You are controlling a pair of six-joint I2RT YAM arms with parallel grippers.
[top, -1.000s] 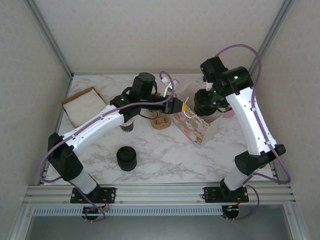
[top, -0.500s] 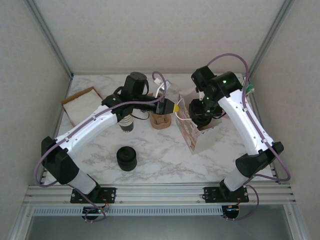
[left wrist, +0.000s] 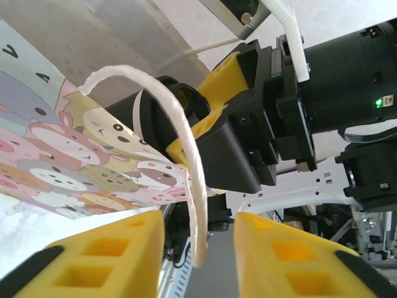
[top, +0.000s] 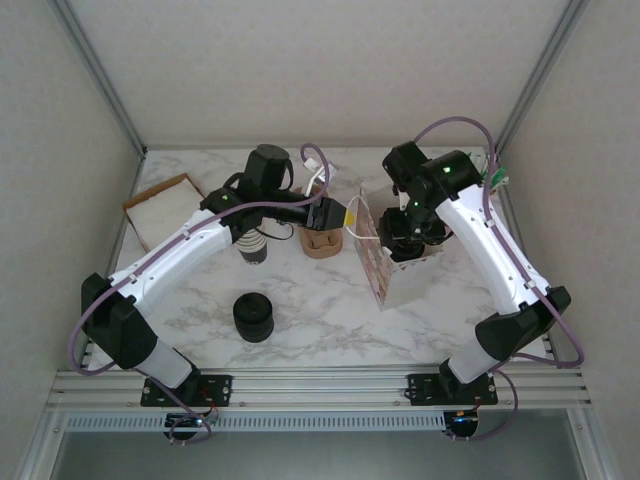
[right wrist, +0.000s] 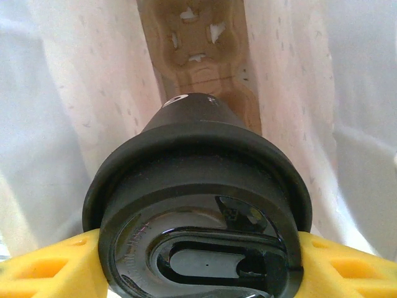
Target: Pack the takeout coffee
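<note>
My right claw (right wrist: 198, 273) is closed on the takeout coffee (right wrist: 198, 186). Its yellow fingers (right wrist: 43, 273) press the cup from both sides, near the black lid. The cup sits in the lower centre of my right wrist view, held between the white inner walls of the paper bag (top: 395, 280). Above it in that frame is a brown moulded carrier (right wrist: 198, 43), probably on the bottom of the bag, but I cannot be sure. My left claw (left wrist: 200, 245) is open at the bottom of its view. The bag's white handle (left wrist: 180, 136) passes through the gap, and neither finger pinches it. In the top view the bag stands right of centre on the desk (top: 330, 310).
</note>
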